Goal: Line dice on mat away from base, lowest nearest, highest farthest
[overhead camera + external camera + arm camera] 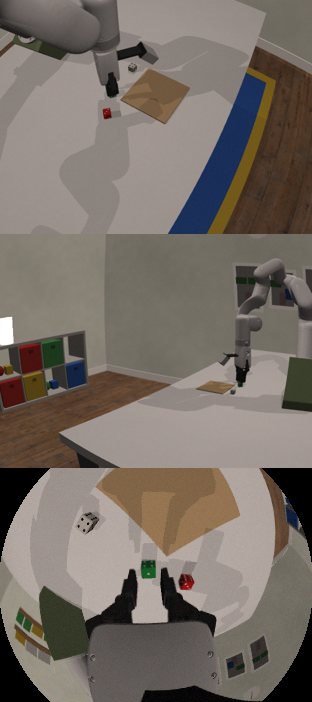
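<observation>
A tan square mat (155, 94) lies flat on the white table; it also shows in the exterior view (215, 386) and the wrist view (172, 492). A green die (113, 95) sits on the table just left of the mat's near corner. My gripper (112, 92) points straight down over it, fingers partly open. In the wrist view the green die (148, 569) lies at the fingertips with a gap on each side. A red die (106, 113) (186, 583) sits on the table close by. A white die (132, 67) (87, 523) sits off the mat's far corner.
A dark green box (37, 46) (298, 383) stands on the table behind the arm. The wrist camera's grey block (148, 55) juts out above the white die. The table's curved edge with a blue and yellow floor band (226, 151) runs to the right.
</observation>
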Available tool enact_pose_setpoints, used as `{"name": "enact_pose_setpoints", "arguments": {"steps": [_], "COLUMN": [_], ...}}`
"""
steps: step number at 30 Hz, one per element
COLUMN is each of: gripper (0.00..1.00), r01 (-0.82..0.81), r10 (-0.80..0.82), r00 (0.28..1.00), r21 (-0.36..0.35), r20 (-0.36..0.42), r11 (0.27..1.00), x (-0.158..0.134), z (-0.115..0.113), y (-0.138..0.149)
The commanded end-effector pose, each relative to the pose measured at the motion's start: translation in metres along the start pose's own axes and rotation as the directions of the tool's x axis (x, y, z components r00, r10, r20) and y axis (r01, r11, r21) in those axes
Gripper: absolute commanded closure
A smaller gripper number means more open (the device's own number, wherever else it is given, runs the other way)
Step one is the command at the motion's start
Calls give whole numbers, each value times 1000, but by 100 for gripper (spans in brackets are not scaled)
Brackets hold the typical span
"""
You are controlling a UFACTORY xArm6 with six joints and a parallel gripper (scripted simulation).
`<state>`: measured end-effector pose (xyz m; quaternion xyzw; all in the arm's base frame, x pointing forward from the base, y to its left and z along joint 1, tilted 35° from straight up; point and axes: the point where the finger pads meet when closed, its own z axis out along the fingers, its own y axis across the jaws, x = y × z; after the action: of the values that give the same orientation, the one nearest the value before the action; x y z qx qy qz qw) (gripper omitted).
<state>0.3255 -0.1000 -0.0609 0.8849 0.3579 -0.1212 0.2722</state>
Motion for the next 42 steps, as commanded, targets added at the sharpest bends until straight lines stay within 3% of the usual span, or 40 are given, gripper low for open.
{"name": "enact_pose_setpoints", "arguments": {"steps": [1,25,42], "gripper": [64,64,64], "r01": [-1,-1,-1], "r10": [1,1,1], "r00": [1000,1000,1000], "r21": [-1,-1,-1], "r20": [-2,-2,-2], "r11": [1000,1000,1000], "x": [1,1,1], "z": [-1,0,18], "y": [1,1,1]}}
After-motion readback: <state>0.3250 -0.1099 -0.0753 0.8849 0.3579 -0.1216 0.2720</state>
